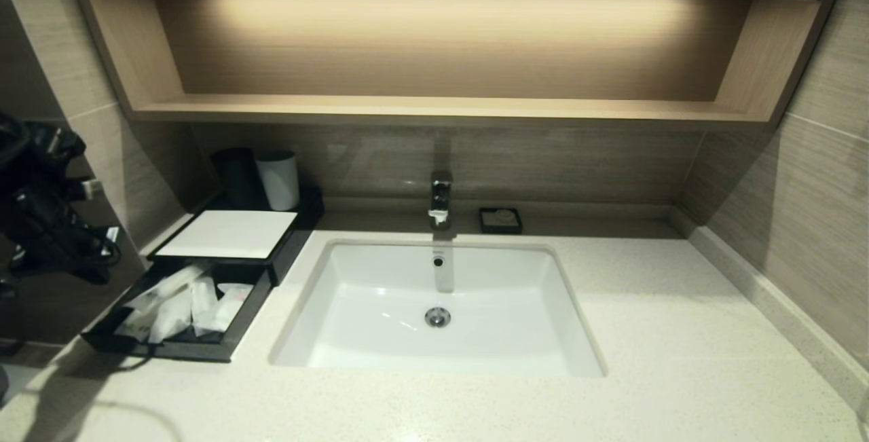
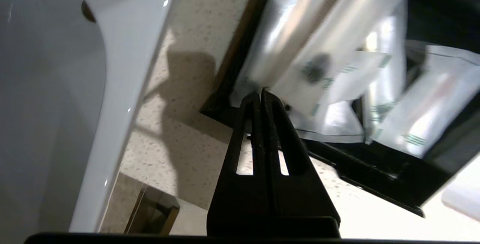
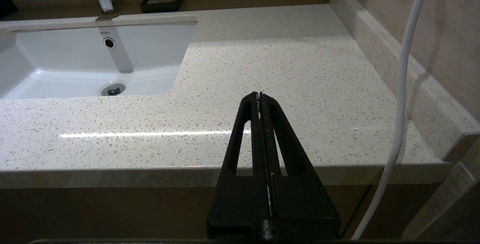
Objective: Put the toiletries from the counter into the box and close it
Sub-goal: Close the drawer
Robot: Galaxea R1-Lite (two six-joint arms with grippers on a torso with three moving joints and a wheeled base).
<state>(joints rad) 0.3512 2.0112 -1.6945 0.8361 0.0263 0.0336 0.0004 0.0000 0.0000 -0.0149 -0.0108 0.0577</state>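
Note:
The black box (image 1: 227, 233) with its white top panel stands at the counter's (image 1: 645, 333) back left. Its drawer (image 1: 204, 350) is pulled out toward me and holds several translucent white packets (image 1: 183, 306), some with green bands. In the left wrist view the packets (image 2: 337, 68) lie piled inside the drawer rim (image 2: 375, 172). My left gripper (image 2: 261, 93) is shut, with its tips above the drawer's front left corner. The left arm (image 1: 47, 204) hangs at the far left edge. My right gripper (image 3: 260, 94) is shut and empty over the counter's front edge, right of the sink (image 3: 93, 60).
A black cup (image 1: 237, 176) and a white cup (image 1: 278, 179) stand behind the box. A faucet (image 1: 440, 199) and a small black soap dish (image 1: 500, 220) sit behind the sink (image 1: 434, 292). A wooden shelf (image 1: 434, 109) runs above. A white cable (image 3: 401, 86) hangs by the right wall.

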